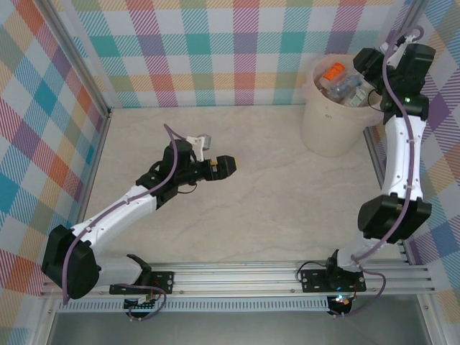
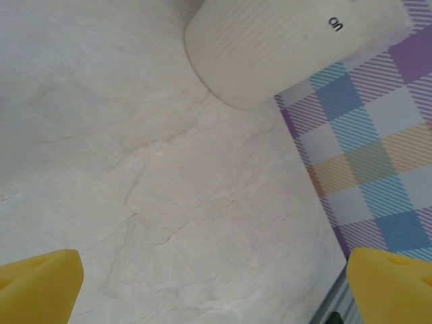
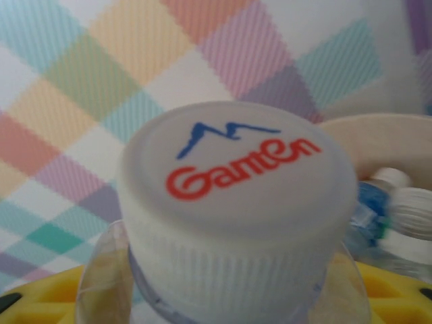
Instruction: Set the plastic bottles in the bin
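Bottle (image 3: 236,216): white-capped, clamped in your right gripper (image 1: 361,72) over the bin (image 1: 327,129).
Left gripper (image 2: 216,283): spread wide, holding nothing.

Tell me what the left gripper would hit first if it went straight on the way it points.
Probably the bin's lower wall: the open left gripper faces it across bare table. Depth is unclear, so it could graze the table first.

Checked pastel walls (image 1: 215,50) are enclosing a pale marbled tabletop (image 1: 273,194) on three sides. An aluminium rail (image 1: 244,277) is running along its near edge.
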{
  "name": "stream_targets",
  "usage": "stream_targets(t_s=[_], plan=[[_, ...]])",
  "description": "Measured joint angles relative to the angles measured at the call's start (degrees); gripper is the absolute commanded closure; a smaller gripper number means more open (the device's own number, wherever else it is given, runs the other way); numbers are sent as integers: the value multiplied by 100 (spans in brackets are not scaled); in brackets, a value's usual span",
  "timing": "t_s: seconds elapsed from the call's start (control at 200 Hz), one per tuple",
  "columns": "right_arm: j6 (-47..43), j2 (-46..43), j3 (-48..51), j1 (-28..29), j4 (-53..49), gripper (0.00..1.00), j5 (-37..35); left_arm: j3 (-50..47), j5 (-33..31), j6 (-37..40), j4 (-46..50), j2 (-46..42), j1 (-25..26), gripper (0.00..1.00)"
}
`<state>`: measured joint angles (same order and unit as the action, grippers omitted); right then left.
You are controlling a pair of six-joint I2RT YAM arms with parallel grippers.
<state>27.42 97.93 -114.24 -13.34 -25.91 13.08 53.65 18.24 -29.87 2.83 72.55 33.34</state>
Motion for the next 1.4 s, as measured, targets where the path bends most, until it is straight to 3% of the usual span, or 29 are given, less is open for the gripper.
stream_targets(t_s=[0.17, 0.435, 0.68, 1.11, 1.3, 1.4], plan=[[-280, 597, -951, -247, -935, 41, -85, 0, -146, 136, 179, 4, 0, 0], [-271, 1128, -1759, -243, -1279, 42, 695, 42, -151, 168, 192, 323, -9, 0], [-874, 2127, -3366, -28, -2253, 41, 199, 63, -155, 168, 293, 439, -9, 0], [-2553, 2273, -3606, 439, -2968, 35, -612, 59, -297, 83, 308, 439, -9, 0], [-2815, 2712, -3932, 822, -2970, 19, -566, 59, -343, 76, 310, 439, -9, 0], [-2734, 2780, -3932, 890, -2944, 19, -422, 59, -354, 76, 313, 439, -9, 0]])
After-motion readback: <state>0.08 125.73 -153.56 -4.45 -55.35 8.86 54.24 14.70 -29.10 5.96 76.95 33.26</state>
